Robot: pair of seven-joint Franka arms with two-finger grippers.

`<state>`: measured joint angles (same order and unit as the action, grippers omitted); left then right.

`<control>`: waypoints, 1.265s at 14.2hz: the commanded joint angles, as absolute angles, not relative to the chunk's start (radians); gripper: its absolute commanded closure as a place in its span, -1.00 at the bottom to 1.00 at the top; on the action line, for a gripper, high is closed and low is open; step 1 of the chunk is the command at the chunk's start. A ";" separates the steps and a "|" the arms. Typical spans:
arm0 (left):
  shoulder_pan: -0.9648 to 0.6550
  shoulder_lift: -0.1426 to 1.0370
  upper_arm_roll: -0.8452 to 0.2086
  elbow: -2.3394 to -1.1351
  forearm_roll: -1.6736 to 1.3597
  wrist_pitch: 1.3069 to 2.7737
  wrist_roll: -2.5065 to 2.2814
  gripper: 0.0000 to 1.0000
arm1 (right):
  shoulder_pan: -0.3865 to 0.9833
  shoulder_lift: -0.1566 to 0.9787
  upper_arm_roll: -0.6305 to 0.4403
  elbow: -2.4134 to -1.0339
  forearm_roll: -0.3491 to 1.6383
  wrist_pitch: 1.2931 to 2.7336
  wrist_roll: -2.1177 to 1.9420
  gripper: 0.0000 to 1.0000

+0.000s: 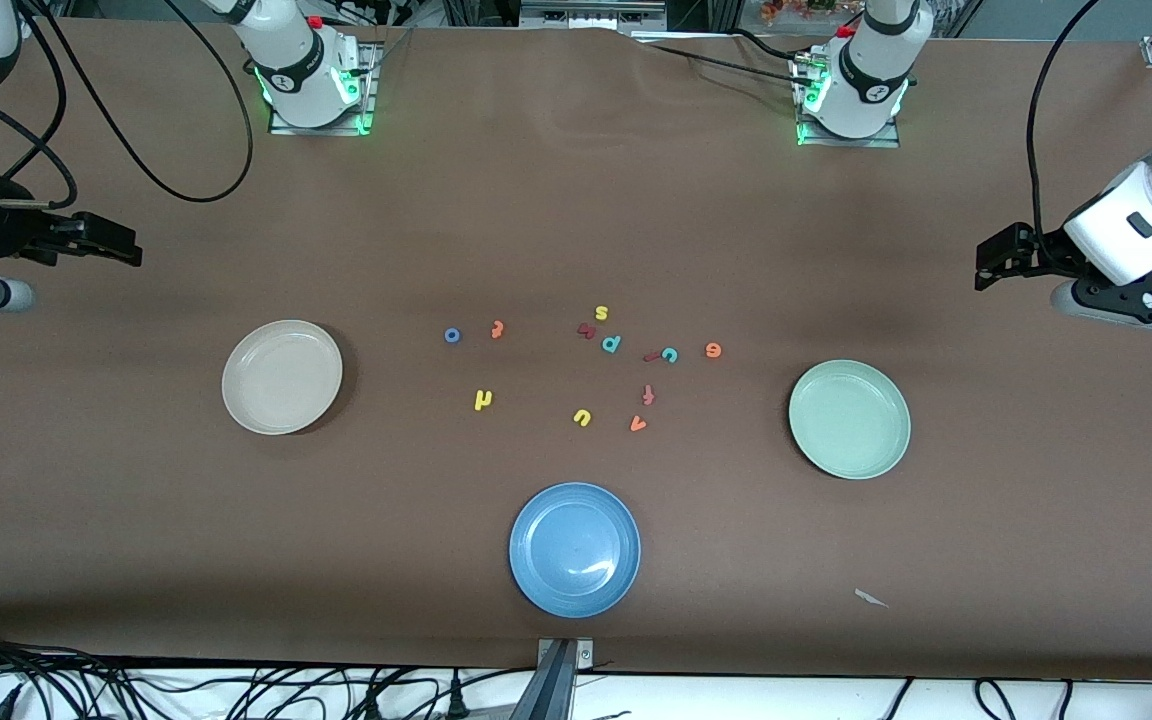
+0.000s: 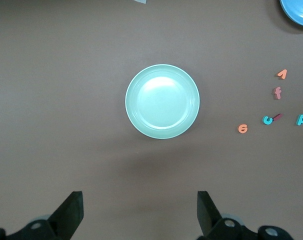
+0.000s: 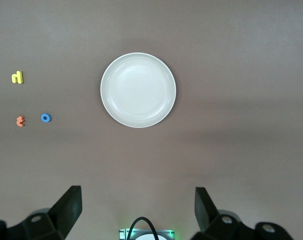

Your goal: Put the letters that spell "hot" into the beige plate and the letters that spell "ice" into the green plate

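Nothing is sorted yet: the beige plate (image 1: pixel 282 377) and green plate (image 1: pixel 849 418) lie bare, the letters h (image 1: pixel 482 400), o (image 1: pixel 452 335), t (image 1: pixel 497 328), i (image 1: pixel 652 355), c (image 1: pixel 670 354), e (image 1: pixel 713 350) lie among others on the bench (image 1: pixel 576 220) between those plates, and the left gripper (image 2: pixel 139 212) and right gripper (image 3: pixel 136 210) wait wide open, empty.

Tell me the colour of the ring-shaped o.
Blue; the o shows best in the right wrist view.

Beige plate (image 1: pixel 282 377) and green plate (image 1: pixel 849 418) bare, h, o, t, i, c, e loose between them
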<state>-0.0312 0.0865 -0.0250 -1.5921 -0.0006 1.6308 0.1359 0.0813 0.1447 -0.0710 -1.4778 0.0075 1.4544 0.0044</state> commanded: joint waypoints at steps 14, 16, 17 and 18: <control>-0.037 0.080 -0.026 -1.583 0.011 1.615 0.129 -1.00 | 0.083 0.130 -0.078 -1.479 0.025 1.470 -0.005 -1.00; -0.038 0.080 -0.025 -1.583 0.012 1.615 0.129 -1.00 | 0.083 0.130 -0.077 -1.479 0.025 1.470 -0.005 -1.00; -0.031 0.081 -0.025 -1.583 0.005 1.615 0.130 -1.00 | 0.083 0.130 -0.078 -1.479 0.025 1.470 -0.005 -1.00; -0.028 0.081 -0.025 -1.582 0.003 1.618 0.130 -1.00 | 0.083 0.130 -0.078 -1.480 0.025 1.470 -0.005 -1.00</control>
